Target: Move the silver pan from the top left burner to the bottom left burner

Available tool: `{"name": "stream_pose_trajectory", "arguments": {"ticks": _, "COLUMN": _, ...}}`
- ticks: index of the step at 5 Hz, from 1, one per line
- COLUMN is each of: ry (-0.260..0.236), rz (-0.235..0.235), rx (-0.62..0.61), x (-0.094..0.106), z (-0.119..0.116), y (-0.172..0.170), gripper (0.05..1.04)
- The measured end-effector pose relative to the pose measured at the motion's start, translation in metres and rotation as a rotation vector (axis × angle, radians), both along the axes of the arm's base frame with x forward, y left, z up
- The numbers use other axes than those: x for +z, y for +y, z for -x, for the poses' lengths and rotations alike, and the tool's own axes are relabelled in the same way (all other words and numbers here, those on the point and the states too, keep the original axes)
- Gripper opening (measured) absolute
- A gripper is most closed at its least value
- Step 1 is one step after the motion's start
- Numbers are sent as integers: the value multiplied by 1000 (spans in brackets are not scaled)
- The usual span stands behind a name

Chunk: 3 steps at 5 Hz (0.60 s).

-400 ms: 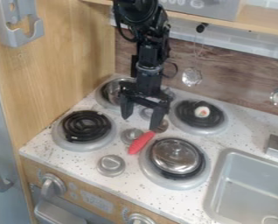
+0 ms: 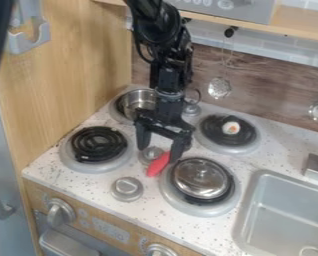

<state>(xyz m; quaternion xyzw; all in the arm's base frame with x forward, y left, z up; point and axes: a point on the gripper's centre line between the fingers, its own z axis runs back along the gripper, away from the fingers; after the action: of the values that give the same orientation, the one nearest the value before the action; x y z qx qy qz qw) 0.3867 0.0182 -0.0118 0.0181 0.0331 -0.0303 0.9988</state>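
Silver pan (image 2: 139, 102) on TL burner (image 2: 117, 113), not on BL burner (image 2: 98, 144); prob 0% done. Pincer (image 2: 160, 152) released, w/o pan; grasp, xfer, set-down left.

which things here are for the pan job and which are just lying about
For the job:
- silver pan, on the top left burner
- bottom left burner, the target
- black hand

Just lying about:
- metal lid on the bottom right burner
- red handle
- small white-and-orange piece on the top right burner
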Motion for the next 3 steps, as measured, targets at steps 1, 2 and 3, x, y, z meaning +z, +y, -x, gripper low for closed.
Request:
{"name": "stream_pose_trajectory", "arguments": {"ticks": 1, "ry": -16, "rz": 0, "rx": -4, "x": -1, "z": -16, "y": 4, "gripper": 1000}}
{"name": "stream_pose_trajectory", "arguments": {"ticks": 2, "ry": -73, "rz": -14, "rx": -40, "x": -2, "z": -29, "y": 7, "gripper": 1000}}
{"name": "stream_pose_trajectory", "arguments": {"ticks": 3, "ry": -183, "rz": -29, "rx": -78, "x": -10, "z": -40, "y": 20, "gripper": 1000}}
